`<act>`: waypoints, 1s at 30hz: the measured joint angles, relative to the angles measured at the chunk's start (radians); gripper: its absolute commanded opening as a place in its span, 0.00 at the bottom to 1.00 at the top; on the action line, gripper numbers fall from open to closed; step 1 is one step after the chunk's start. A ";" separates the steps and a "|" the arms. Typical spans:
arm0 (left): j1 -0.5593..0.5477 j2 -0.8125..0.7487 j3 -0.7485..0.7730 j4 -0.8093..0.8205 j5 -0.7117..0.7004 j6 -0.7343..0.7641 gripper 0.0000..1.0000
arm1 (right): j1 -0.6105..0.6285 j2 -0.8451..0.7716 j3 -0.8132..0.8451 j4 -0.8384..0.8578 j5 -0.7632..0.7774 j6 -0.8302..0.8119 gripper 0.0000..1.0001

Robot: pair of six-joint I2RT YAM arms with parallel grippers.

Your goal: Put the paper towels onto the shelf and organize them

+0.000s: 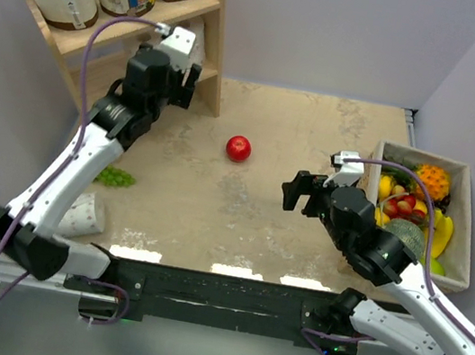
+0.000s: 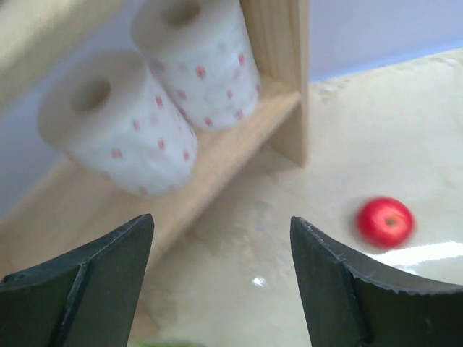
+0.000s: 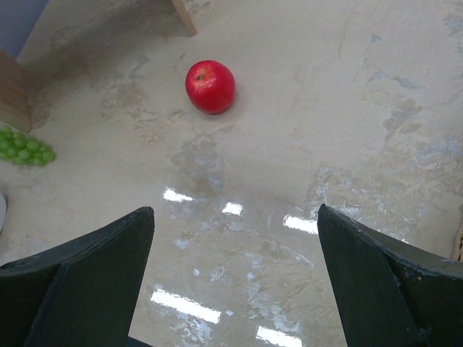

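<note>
Apple [image 1: 239,148] near shelf [image 1: 211,64], grapes [image 1: 115,177] left — fruit box [image 1: 424,154] right

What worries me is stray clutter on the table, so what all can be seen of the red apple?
The red apple is round, smooth and glossy, deep red with a pale highlight and a small stem dimple on top, so it sits upright. It looks whole. It rests near the middle of the mottled beige table, a little right of the foot of the wooden shelf. Only the table touches it.
</note>
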 measured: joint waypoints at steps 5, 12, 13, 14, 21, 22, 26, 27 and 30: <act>0.020 -0.240 -0.262 -0.022 0.063 -0.220 0.82 | 0.000 0.039 -0.010 0.025 -0.044 0.003 0.99; 0.158 -0.324 -0.448 -0.121 0.075 -0.511 0.82 | 0.000 0.100 -0.012 0.074 -0.111 0.015 0.99; 0.192 -0.332 -0.468 -0.132 0.089 -0.542 0.82 | 0.000 0.100 -0.016 0.080 -0.120 0.018 0.99; 0.251 -0.340 -0.496 -0.140 0.119 -0.579 0.82 | 0.000 0.100 -0.021 0.085 -0.129 0.021 0.99; 0.622 -0.325 -0.597 -0.233 0.213 -0.756 0.82 | 0.000 0.090 -0.047 0.103 -0.160 0.038 0.99; 0.630 -0.326 -0.597 -0.253 0.186 -0.780 0.82 | 0.000 0.090 -0.048 0.104 -0.164 0.039 0.99; 0.640 -0.367 -0.594 -0.341 -0.006 -0.892 0.81 | 0.000 0.098 -0.050 0.114 -0.183 0.040 0.99; 0.646 -0.387 -0.594 -0.364 -0.054 -0.921 0.81 | 0.000 0.103 -0.050 0.119 -0.189 0.040 0.99; 0.657 -0.444 -0.594 -0.422 -0.175 -1.011 0.81 | 0.000 0.127 -0.050 0.127 -0.211 0.041 0.98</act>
